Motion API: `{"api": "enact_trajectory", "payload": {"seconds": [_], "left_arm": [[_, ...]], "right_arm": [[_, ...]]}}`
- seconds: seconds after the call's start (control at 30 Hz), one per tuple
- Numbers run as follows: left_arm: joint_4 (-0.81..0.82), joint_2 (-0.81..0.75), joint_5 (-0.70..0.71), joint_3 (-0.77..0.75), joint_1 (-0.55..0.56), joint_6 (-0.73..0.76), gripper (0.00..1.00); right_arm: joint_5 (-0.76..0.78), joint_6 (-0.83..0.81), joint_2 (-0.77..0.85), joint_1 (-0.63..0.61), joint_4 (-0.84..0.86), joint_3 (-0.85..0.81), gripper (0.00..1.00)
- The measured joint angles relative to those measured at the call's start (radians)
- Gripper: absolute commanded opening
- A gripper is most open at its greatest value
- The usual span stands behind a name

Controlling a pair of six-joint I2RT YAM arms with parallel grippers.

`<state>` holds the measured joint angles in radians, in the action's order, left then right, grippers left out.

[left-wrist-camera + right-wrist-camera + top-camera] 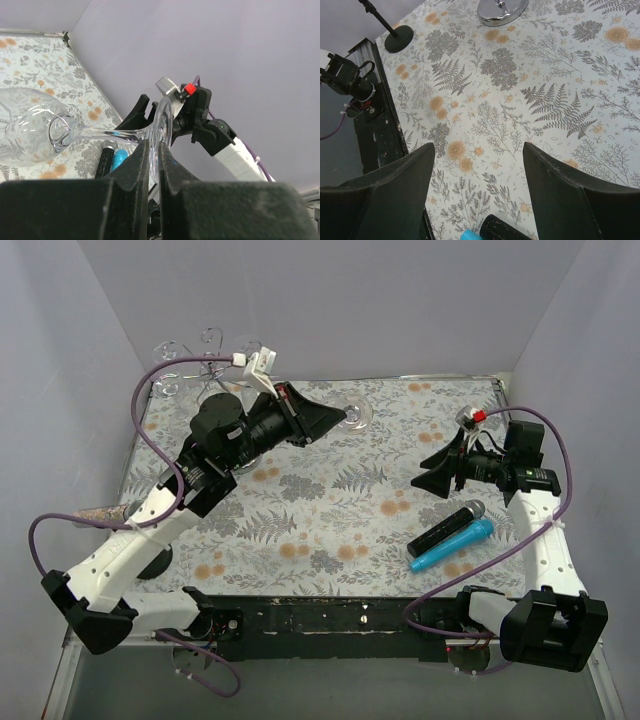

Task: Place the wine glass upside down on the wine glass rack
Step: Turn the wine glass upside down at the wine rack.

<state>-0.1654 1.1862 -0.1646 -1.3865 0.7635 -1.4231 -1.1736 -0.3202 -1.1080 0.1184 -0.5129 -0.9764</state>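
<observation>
The clear wine glass shows in the left wrist view. Its round foot is clamped edge-on between the black fingers, and the stem and bowl stretch off to the left. My left gripper is shut on that foot. From above, the left gripper reaches over the back middle of the floral mat, with the glass just past its tips. The wine glass rack stands at the back left behind the left arm, showing silver spiral arms. Its shiny round base shows in the right wrist view. My right gripper hangs open and empty above the mat on the right.
A black microphone and a blue microphone lie side by side at the front right, below the right gripper. A black round stand foot sits near the mat's left edge. Grey walls close in the back and both sides.
</observation>
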Motion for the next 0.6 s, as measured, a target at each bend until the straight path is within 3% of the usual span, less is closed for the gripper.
{"api": "enact_trajectory", "payload": {"seconds": [0.6], "left_arm": [[-0.013,0.122,-0.02,-0.22,-0.135,0.055,0.0]], "right_arm": [[-0.046,-0.047,-0.005,0.048,0.094,0.128,0.79]]}}
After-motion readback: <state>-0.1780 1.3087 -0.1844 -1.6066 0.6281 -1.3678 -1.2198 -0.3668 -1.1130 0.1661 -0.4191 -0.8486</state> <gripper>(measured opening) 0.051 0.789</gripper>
